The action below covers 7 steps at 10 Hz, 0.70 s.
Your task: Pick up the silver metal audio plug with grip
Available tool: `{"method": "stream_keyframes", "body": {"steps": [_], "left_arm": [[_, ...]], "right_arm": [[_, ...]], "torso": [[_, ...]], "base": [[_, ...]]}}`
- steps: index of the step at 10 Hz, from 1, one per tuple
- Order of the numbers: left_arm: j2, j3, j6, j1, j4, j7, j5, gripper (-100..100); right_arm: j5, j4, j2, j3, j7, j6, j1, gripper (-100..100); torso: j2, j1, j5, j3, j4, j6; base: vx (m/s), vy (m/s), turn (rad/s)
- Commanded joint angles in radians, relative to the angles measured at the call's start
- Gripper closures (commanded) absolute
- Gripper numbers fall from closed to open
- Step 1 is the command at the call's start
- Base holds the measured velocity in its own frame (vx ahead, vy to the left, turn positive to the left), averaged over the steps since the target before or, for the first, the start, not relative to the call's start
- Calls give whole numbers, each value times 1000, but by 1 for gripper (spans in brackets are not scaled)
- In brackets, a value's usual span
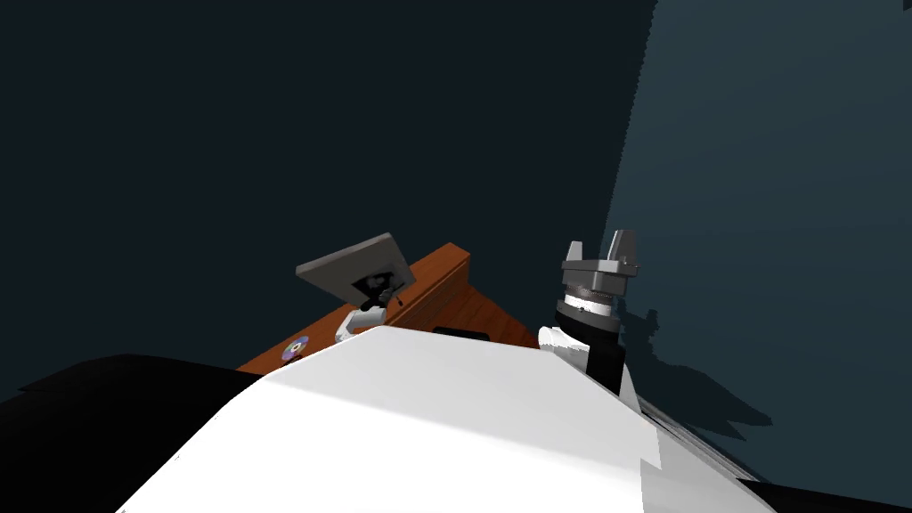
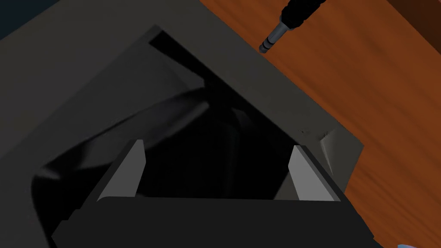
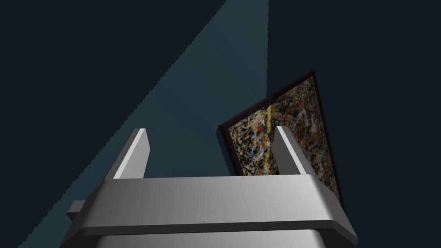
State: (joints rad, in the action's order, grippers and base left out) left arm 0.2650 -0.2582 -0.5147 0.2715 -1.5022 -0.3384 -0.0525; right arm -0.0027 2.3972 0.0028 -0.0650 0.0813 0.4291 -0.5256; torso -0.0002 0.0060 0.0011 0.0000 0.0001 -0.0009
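The audio plug (image 2: 275, 34) lies on the reddish-brown wooden desk (image 2: 366, 94), with a silver metal tip and a black grip (image 2: 301, 10) behind it. My left gripper (image 2: 219, 170) is open, well short of the plug and to one side of it. Its fingers (image 2: 135, 170) stand over a grey box-like thing (image 2: 107, 77) with a dark hollow inside. In the head view that grey thing (image 1: 352, 263) sits on the desk (image 1: 454, 303) with my left hand (image 1: 374, 298) just over it. My right gripper (image 1: 598, 249) is raised beside the desk, open and holding nothing (image 3: 211, 150).
A shiny disc (image 1: 296, 348) lies on the desk near its left edge, and a small black object (image 1: 461, 333) sits close to my chest. Dark blue-grey walls stand behind the desk.
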Motion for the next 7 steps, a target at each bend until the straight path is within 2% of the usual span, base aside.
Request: {"method": "stream_keyframes", "body": {"steps": [1, 2, 3, 5, 6, 7], "left_arm": [[-3, 2, -30, -7, 21, -12, -2, -100], [2, 7, -70, -16, 55, -31, -18, -100], [2, 7, -70, -16, 55, -31, -18, -100], [13, 20, -137, -34, 113, -68, -50, -100], [13, 20, -143, -34, 118, -68, -50, -100], [19, 28, -176, -41, 146, -84, -67, -100]], "right_arm": [[0, 0, 0, 0, 0, 0, 0, 0], [0, 0, 0, 0, 0, 0, 0, 0], [0, 0, 0, 0, 0, 0, 0, 0], [0, 0, 0, 0, 0, 0, 0, 0], [0, 0, 0, 0, 0, 0, 0, 0], [0, 0, 0, 0, 0, 0, 0, 0]], "torso": [[0, 0, 0, 0, 0, 0], [0, 0, 0, 0, 0, -1], [0, 0, 0, 0, 0, 0], [0, 0, 0, 0, 0, 0], [0, 2, 0, 0, 0, 0], [0, 1, 0, 0, 0, -1]], "base": [[-6, 58, -153], [-6, 58, -219], [-7, 53, -143], [-9, 79, -332], [-17, 81, -110], [-13, 69, -186]]}}
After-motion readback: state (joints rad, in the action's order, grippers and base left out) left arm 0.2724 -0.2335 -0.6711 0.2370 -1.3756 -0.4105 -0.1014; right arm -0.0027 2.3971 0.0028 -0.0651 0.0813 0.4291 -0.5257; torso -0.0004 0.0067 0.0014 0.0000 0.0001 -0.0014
